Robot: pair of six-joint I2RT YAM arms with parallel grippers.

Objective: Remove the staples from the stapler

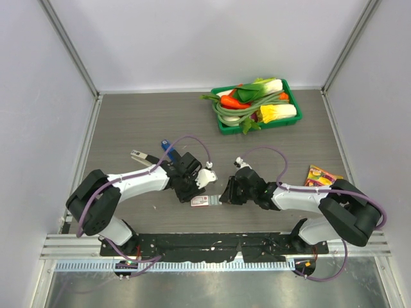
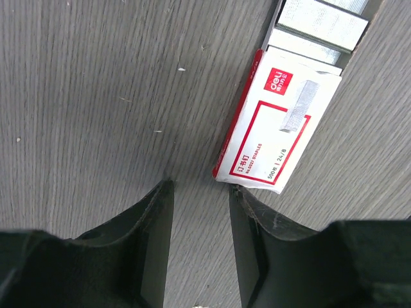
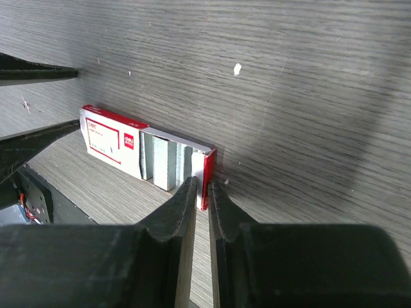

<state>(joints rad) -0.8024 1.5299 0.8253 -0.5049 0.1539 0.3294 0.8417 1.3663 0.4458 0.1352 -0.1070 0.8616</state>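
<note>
Overhead: blue-and-silver stapler (image 1: 142,155) lies behind left arm, probably opened, too small to be sure. Small flat white-and-red cardboard staple box (image 1: 199,201) sits between left gripper (image 1: 190,194) and right gripper (image 1: 225,193).
Left wrist: left gripper spread, empty, one fingertip beside box corner. Silvery staple strips (image 2: 319,24) lie in box's slid-out end.
Right wrist: right gripper nearly closed, pinching box's red end wall.

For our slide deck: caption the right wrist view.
Right tool pinching the slid-open staple box by its red tray end.
</note>
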